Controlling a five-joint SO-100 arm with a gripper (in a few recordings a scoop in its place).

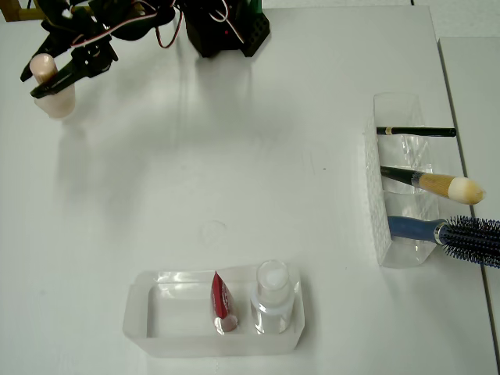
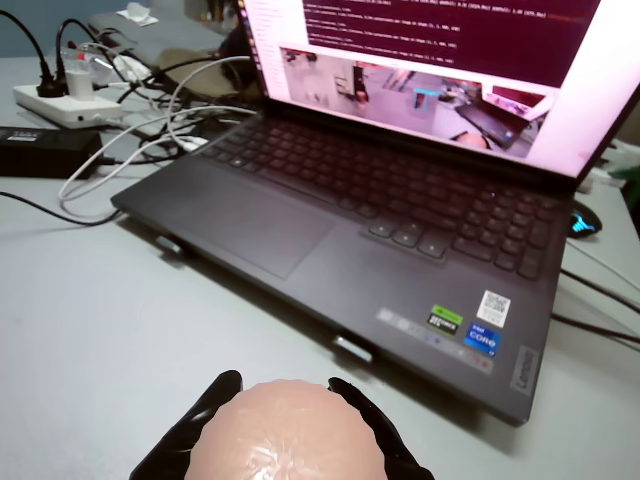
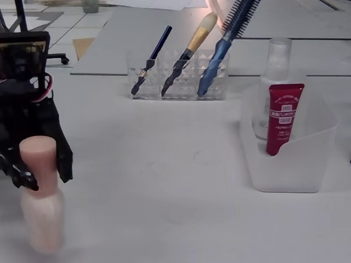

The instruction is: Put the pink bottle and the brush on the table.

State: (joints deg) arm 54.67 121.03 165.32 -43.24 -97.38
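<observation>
Wrist view: gripper [image 2: 283, 425] fingers close around the pink bottle [image 2: 285, 435] cap.
Bottle position: pink bottle [image 3: 40, 203] upright, base apparently still just above the table [image 3: 164, 181], near the left edge in the fixed view.
Release step: judged next, once the base is down; part the jaws fully, then lift straight up so the bottle does not tip.
Brush: brush [image 3: 186, 55] stands in the middle slot of the clear holder [image 3: 178, 82], well apart, not yet moved.
</observation>
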